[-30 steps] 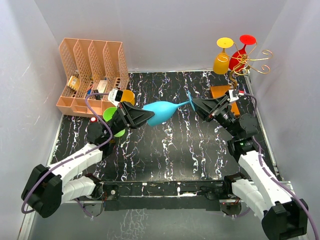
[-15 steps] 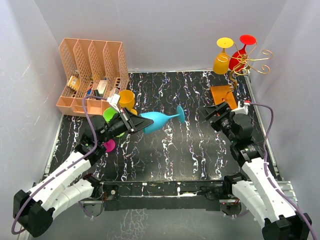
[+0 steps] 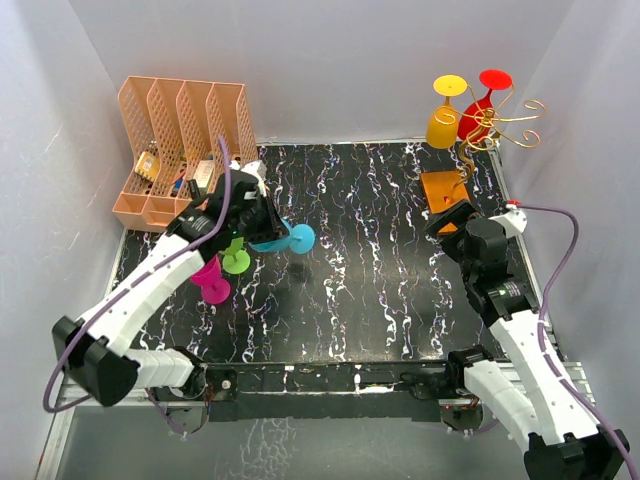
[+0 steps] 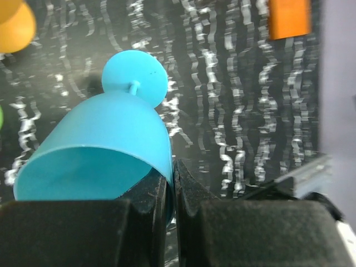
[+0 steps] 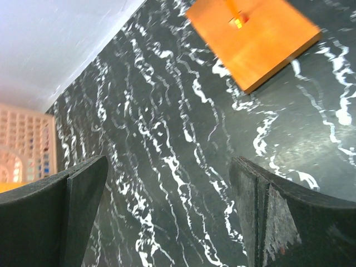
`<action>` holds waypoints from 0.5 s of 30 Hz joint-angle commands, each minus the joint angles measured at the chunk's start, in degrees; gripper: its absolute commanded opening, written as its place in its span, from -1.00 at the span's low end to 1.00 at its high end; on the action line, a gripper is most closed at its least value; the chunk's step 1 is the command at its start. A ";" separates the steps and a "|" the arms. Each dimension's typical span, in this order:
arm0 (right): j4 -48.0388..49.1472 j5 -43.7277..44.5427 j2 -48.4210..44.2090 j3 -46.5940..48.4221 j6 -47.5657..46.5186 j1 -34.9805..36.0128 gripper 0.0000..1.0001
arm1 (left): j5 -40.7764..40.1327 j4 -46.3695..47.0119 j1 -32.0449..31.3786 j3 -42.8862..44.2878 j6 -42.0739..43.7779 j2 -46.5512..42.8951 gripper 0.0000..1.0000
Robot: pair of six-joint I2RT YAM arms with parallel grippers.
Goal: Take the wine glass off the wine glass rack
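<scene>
While left fingers [image 4: 192, 207] pinch its rim, wine glass [image 4: 105, 130] hangs sideways.

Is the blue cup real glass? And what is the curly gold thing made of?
The blue cup looks like plastic, not glass: it has a solid colour and dull skin, and you can't see through it. The curly stand looks like thin metal wire, shiny gold and bent into spirals. Its square base is smooth and orange-brown, maybe wood or board; I can't tell which.

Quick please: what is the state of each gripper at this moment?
Left gripper: closed, pinching the wall of the blue wine glass.
Right gripper: open, holding nothing.
</scene>
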 commanded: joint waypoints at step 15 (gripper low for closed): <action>3.41 1.02 -7.82 -0.22 -13.63 0.18 0.98 | -10.33 -22.51 -0.24 23.35 19.25 26.33 -1.00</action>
